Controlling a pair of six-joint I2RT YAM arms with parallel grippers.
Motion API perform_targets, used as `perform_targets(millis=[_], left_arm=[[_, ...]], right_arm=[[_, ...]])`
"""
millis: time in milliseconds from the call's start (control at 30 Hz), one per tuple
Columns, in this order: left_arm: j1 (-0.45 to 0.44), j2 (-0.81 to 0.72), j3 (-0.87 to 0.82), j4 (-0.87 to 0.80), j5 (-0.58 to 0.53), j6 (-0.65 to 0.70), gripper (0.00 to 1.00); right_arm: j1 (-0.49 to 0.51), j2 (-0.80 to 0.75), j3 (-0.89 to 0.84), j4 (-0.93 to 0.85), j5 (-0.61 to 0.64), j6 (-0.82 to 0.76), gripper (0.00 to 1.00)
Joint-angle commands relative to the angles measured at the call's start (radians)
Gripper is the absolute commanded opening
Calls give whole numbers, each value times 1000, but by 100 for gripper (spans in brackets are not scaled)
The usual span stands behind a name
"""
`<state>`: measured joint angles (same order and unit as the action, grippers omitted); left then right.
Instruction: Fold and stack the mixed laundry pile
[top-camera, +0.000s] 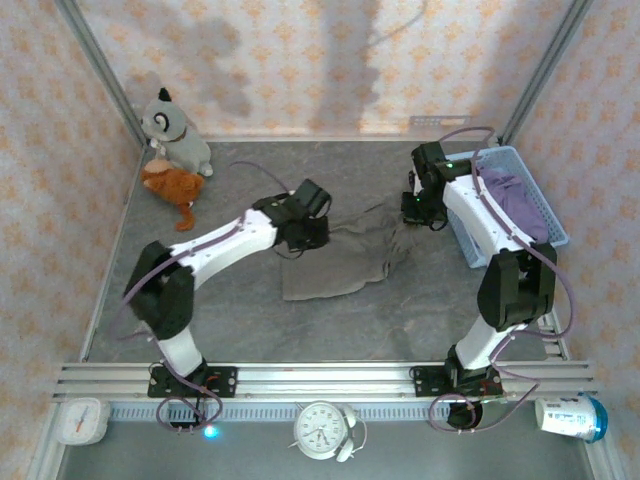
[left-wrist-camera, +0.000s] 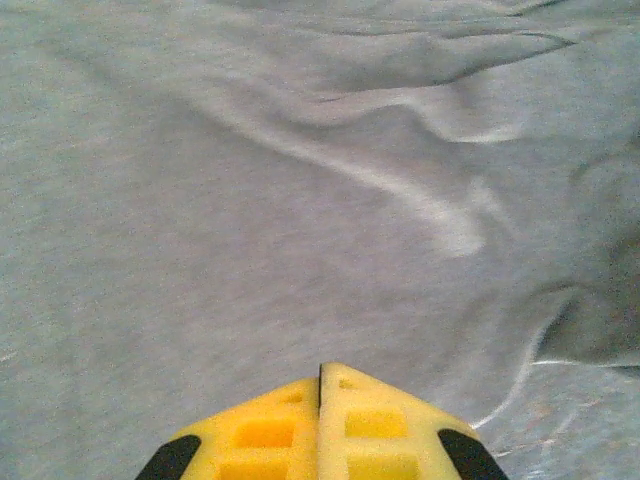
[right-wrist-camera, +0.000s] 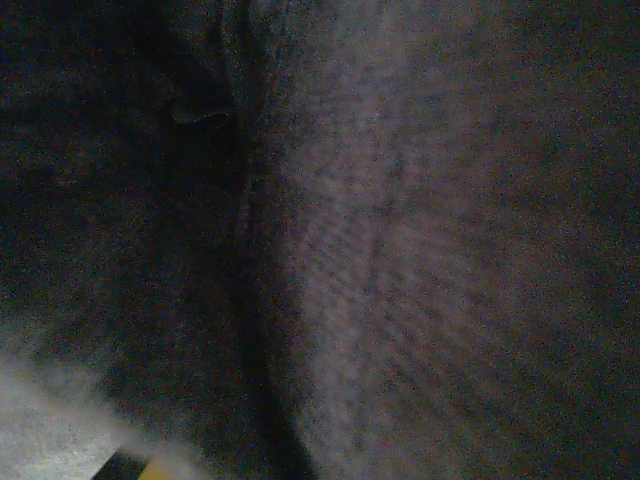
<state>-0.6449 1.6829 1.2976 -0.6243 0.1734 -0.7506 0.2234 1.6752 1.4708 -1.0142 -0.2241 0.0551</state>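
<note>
**Taupe one's on the table, purple one's in the basket**

Down at the bottom edge there's an alarm clock (top-camera: 322, 428). Mid-frame, the taupe garment (top-camera: 335, 262) lies spread on the grey table (top-camera: 400, 315), a bit wrinkly. The left gripper (left-wrist-camera: 320, 372) is over its left part, yellow fingers pressed together with nothing between them. The right gripper (top-camera: 422, 212) is at the garment's right corner, just beside the blue basket (top-camera: 500, 152). It's pinching the cloth. The lavender garment (top-camera: 518, 198) is bunched up inside the basket. Plush toys (top-camera: 175, 150) sit upper left.
</note>
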Motion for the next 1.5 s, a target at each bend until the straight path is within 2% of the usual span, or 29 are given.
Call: perform_targets(millis=[0, 167, 367, 567, 967, 1233, 1400, 1467], left_arm=[[19, -29, -144, -17, -52, 9, 0], [22, -50, -256, 33, -58, -1, 0], [22, 16, -288, 89, -75, -7, 0], [21, 84, -291, 127, -52, -17, 0], [20, 104, -311, 156, -44, -33, 0], [21, 102, -325, 152, -45, -31, 0], [19, 92, -338, 150, -52, -31, 0], [20, 82, -343, 148, -62, -32, 0]], right_arm=[[1, 9, 34, -41, 57, -26, 0], [14, 8, 31, -41, 77, -25, 0], [43, 12, 36, -34, 79, -7, 0], [137, 34, 67, -46, 125, 45, 0], [345, 34, 98, 46, -14, 233, 0], [419, 120, 141, 106, -98, 311, 1], [447, 179, 179, 119, -164, 310, 7], [452, 184, 183, 141, -219, 311, 22]])
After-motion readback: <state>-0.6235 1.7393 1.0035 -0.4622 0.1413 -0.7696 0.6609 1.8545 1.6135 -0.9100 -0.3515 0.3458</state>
